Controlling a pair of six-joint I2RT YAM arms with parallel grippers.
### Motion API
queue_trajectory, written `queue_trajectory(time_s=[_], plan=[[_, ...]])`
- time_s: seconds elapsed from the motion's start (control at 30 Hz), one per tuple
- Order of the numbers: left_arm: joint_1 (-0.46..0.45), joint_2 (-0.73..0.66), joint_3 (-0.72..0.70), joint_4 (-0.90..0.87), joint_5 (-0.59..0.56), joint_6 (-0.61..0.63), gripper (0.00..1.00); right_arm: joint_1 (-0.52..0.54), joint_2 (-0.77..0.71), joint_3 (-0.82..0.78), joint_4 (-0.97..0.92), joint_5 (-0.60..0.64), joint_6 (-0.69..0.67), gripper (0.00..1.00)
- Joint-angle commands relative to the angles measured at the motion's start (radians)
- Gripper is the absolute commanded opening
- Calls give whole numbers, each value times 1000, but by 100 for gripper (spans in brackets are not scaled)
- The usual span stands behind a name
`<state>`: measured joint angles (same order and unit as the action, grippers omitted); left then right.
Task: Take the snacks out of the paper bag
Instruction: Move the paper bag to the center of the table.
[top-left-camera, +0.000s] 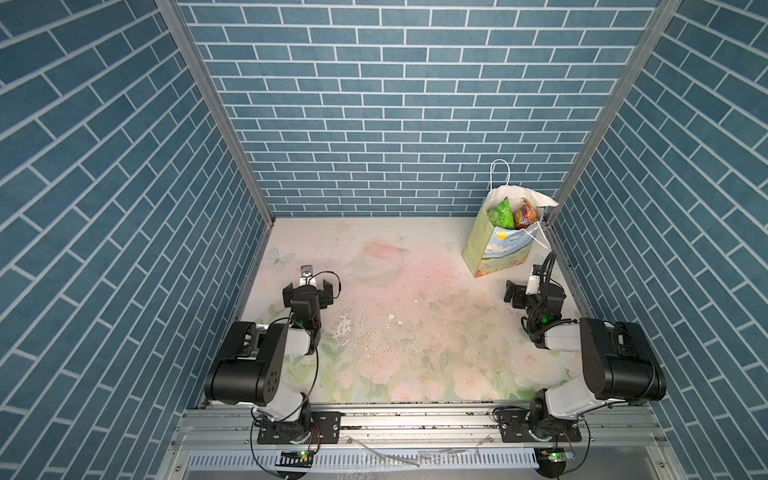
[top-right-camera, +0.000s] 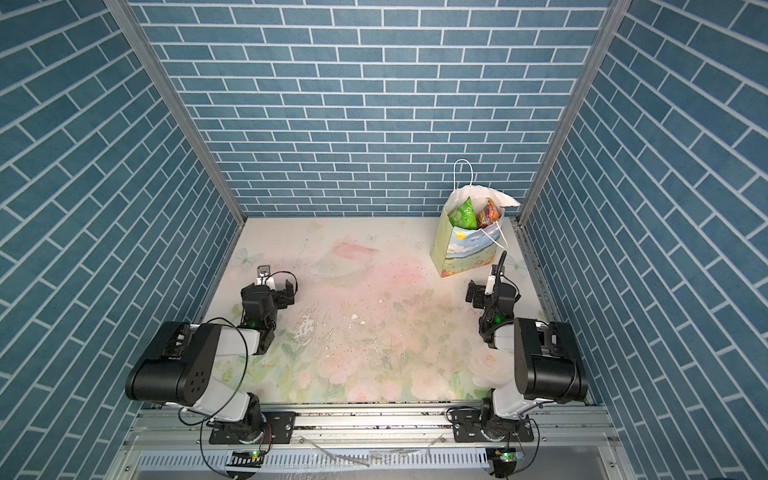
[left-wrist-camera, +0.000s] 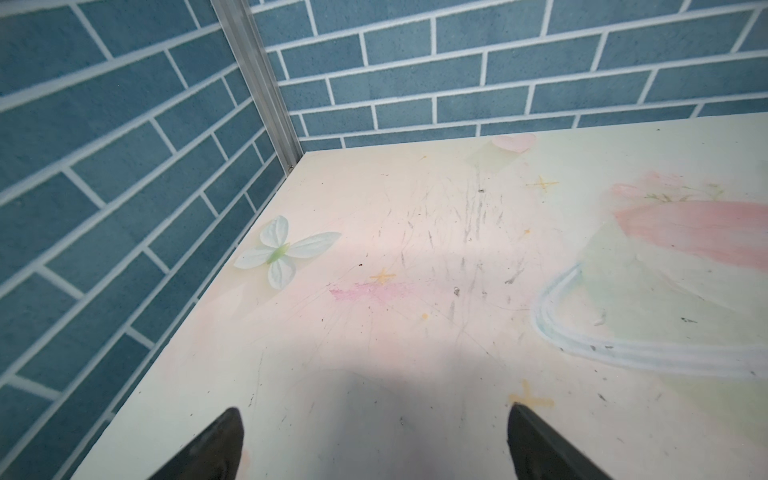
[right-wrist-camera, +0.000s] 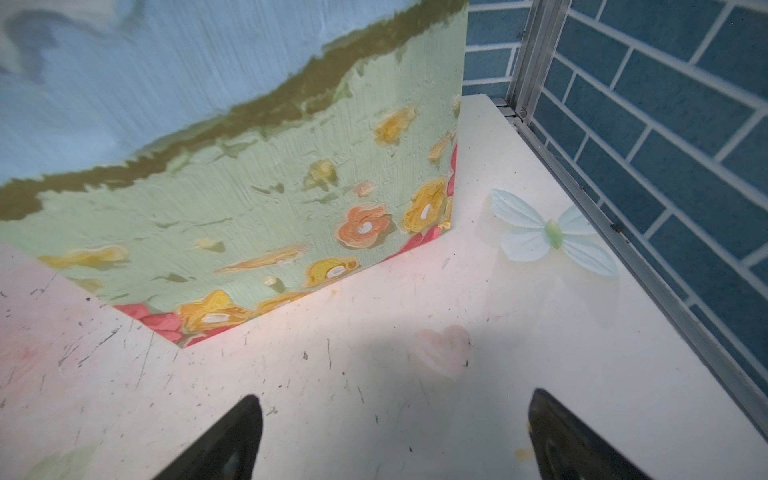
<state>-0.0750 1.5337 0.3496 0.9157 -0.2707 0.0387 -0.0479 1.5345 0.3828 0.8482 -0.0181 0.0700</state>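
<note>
Plainly the right hand (right-wrist-camera: 392, 419), spread and empty, is hovering just short of the upright paper bag (top-left-camera: 496, 249) in the tabletop's (top-left-camera: 395, 332) far right corner. The snacks (top-left-camera: 503, 214) are poking up inside, perhaps loosely. The left hand (left-wrist-camera: 374, 424) is hovering spread, well apart.

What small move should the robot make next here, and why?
Probably lift the right arm, jaws open and empty near the tall pale-green paper gift bag, up toward its mouth, where a green foil chip packet pokes above the rim.
</note>
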Motion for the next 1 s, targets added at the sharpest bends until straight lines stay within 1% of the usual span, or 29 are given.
queue_trajectory(time_s=[0.0,0.13,0.2,0.3,0.33,0.4,0.43,0.53,0.57,0.6,0.63,0.7,0.8,0.83,0.97], plan=[[3,-4,20,-16,34,16,100,-1,9,18,8,7,-24,99],[2,-6,18,-12,32,16,100,-1,8,15,9,10,-25,99],[-4,-24,11,-10,12,16,100,-1,2,19,1,21,-24,99],[-15,-97,-5,-44,-13,20,100,0,-42,71,-129,42,-16,99],[-22,-124,-2,-71,-37,21,100,-2,-55,81,-158,53,-13,98],[-56,-174,12,-149,-120,18,100,-1,-85,83,-190,62,-11,98],[-70,-211,31,-225,-150,1,100,0,-111,85,-212,71,-6,97],[-116,-305,77,-404,-179,-56,100,0,-214,106,-331,138,40,96],[-150,-326,82,-422,-205,-33,100,-1,-253,108,-350,156,78,96],[-197,-349,93,-439,-278,-17,100,-1,-297,106,-364,156,102,96],[-231,-372,113,-473,-316,-16,100,-1,-337,108,-382,138,120,96],[-260,-416,165,-580,-320,-54,100,-1,-400,138,-469,142,176,95],[-275,-476,253,-765,-306,-148,99,-1,-470,214,-665,201,273,95],[-277,-493,275,-813,-295,-181,100,-2,-486,244,-741,204,290,95],[-279,-527,336,-929,-198,-266,100,-1,-517,362,-980,166,350,94]])
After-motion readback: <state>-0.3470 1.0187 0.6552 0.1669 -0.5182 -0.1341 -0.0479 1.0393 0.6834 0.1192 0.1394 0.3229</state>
